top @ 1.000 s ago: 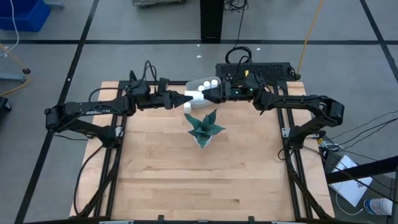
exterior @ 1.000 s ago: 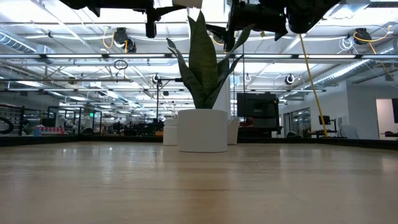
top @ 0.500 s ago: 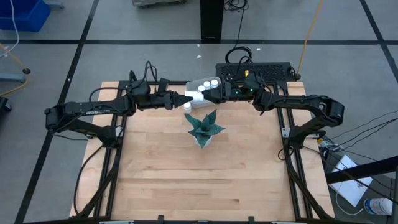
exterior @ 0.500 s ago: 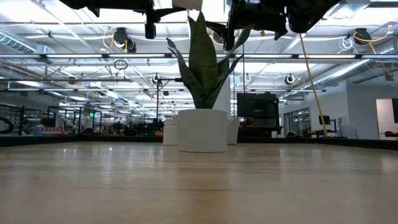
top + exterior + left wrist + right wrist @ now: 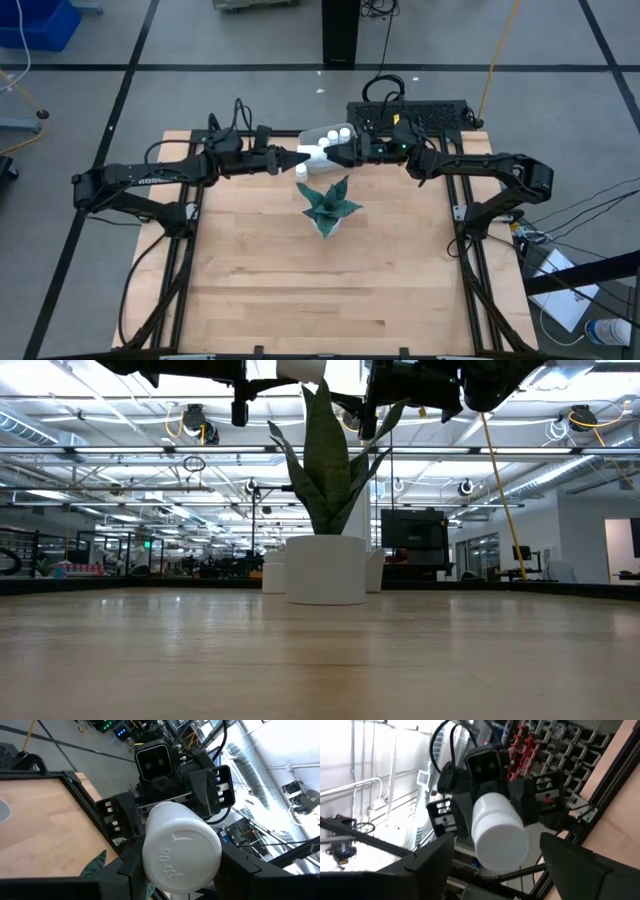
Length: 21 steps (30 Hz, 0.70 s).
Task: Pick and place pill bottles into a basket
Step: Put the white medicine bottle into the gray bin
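My left gripper is shut on a white pill bottle above the table's far middle. The bottle also shows in the left wrist view and the right wrist view. My right gripper faces it, open, with its fingers wide on either side of the bottle's other end. Just behind, the pale basket holds some white-capped bottles. One more bottle stands on its base on the table beside the green plant. My left gripper pinches the bottle's round side near its bottom end between its two fingers. The fingers come level from the table's left and lie along the bottle. The bottle lies level, lifted clear of the table, with its embossed bottom toward my left wrist.
The plant in its white pot stands at the table's middle, just near of both grippers. A black box sits at the far right edge. Bare wood lies over the table's near half.
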Available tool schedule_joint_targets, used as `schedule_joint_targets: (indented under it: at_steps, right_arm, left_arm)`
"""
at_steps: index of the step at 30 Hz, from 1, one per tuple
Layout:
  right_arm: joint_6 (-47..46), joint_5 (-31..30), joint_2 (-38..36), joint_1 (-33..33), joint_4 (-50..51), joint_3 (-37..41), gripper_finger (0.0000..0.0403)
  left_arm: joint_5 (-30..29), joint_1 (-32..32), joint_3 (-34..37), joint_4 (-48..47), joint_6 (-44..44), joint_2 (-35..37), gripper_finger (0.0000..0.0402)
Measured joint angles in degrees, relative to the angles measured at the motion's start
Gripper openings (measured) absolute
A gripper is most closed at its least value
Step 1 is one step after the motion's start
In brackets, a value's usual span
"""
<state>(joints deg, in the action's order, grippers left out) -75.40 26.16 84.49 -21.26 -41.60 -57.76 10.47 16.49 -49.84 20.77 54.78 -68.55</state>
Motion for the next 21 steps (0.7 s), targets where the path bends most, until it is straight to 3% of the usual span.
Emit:
schedule_joint_targets:
  at_steps: [8,12,17,21]
  right_arm:
    - [1.4,-0.5,0.0,0.4,-0.2,0.0,0.0209]
    - [2.3,-0.2,0.5,0.4,-0.6,0.0,0.0173]
    - [0.8,0.8,2.3,0.6,-4.1,0.0,0.0154]
    - [1.1,-0.1,2.6,0.6,-5.6,0.0,0.0147]
  left_arm:
    - [0.0,0.0,0.0,0.0,0.0,0.0,0.0192]
    - [0.0,0.0,0.0,0.3,0.0,0.0,0.0178]
    - [-0.3,0.0,0.0,0.0,0.1,0.2,0.0176]
    - [-0.3,0.0,0.0,0.8,0.4,0.1,0.0209]
